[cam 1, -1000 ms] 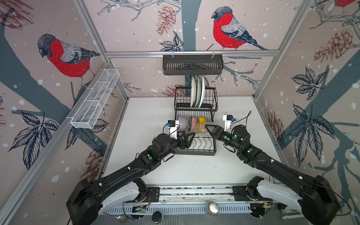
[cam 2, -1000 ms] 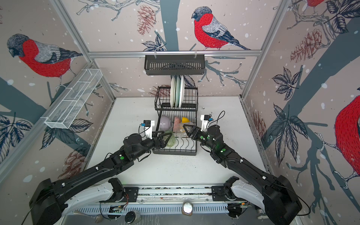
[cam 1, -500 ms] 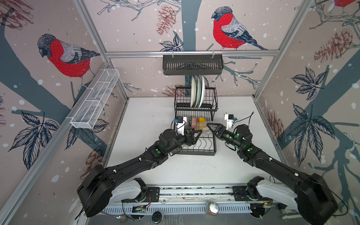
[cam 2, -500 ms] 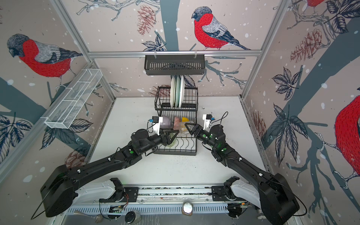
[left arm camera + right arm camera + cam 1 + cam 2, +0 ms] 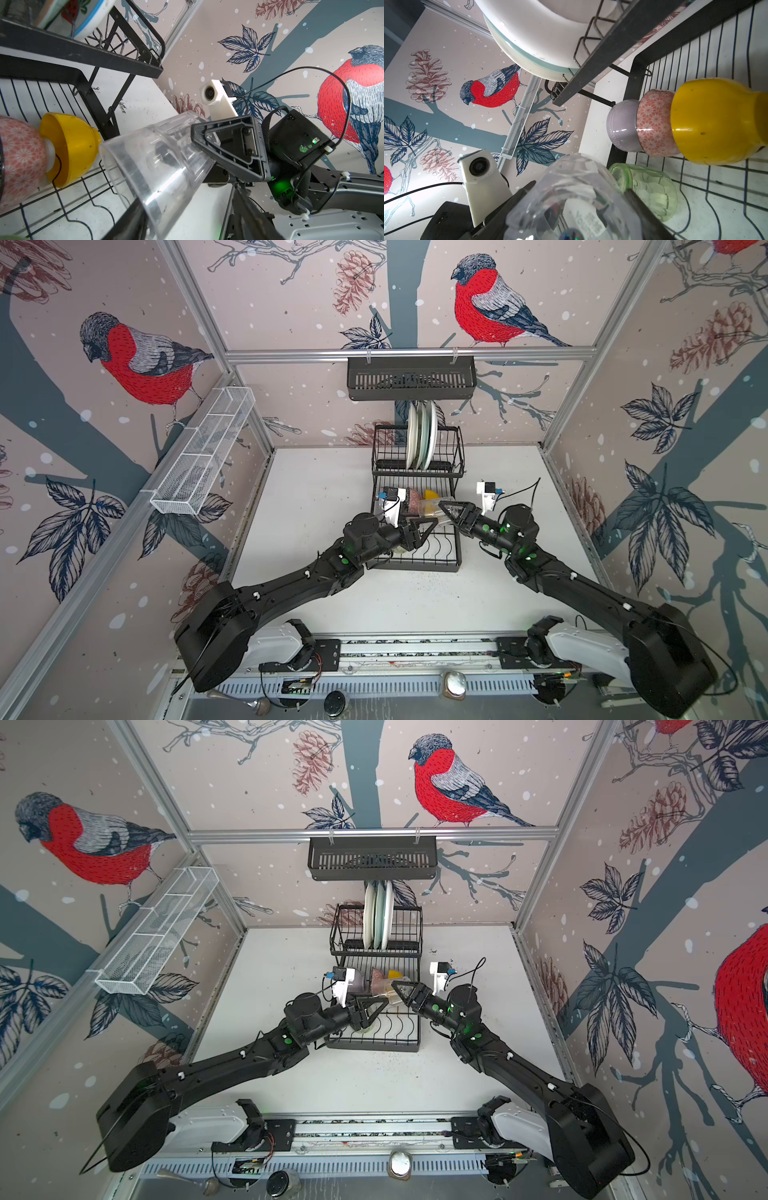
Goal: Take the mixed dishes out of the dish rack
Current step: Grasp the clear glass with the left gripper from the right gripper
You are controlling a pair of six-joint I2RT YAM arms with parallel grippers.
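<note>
A: Where was the clear glass [image 5: 158,162] at that moment?
B: In your right jaws. They were clamped on it from both sides. You had it tilted and held above the wire, over the lower tier of the rack [image 5: 415,566], just beside the yellow bowl [image 5: 68,149].
A: Left jaws?
B: Yours sat over the front of the same tier, pointed at the clear glass, close to your right jaws. Open or gripping, I couldn't tell: their tips didn't show clearly in any view.
A: Rest of the load?
B: All in the rack. The green glass [image 5: 648,191] was on the lower tier's wire, close by your left jaws. The lilac bowl [image 5: 623,128], pink bowl [image 5: 654,122] and yellow bowl lay on their sides in a row at the back of that tier, each pressed against the next. Three plates [image 5: 420,439] stood on edge in the upper tier, the mint one in the middle.
A: And the rack?
B: Towards the far end of the surface [image 5: 316,497], between your left arm [image 5: 291,589] and right arm [image 5: 582,585].
</note>
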